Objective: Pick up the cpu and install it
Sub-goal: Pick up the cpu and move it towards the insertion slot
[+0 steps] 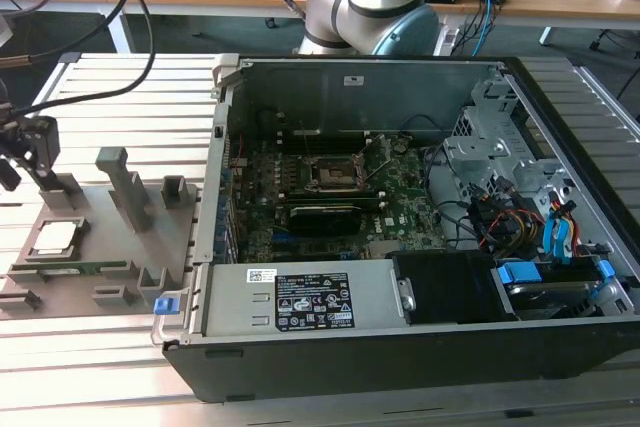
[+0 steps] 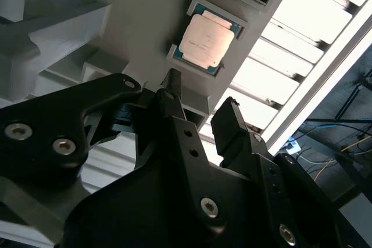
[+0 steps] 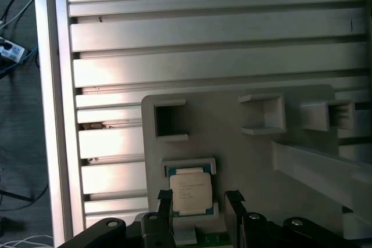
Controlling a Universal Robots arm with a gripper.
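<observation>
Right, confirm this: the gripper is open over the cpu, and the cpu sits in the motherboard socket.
Not quite. The cpu is not in the motherboard socket; it lies in a recess of the grey holder plate, as the first wrist view shows. The gripper is indeed open over it.

Open computer case (image 1: 400, 377) and grey fixture plate (image 1: 110, 245) on a slatted table (image 1: 90, 372).
Motherboard (image 1: 400, 209) exposed inside the case; the plate lies just beside it, by the table's edge on the exterior view's left.
</observation>
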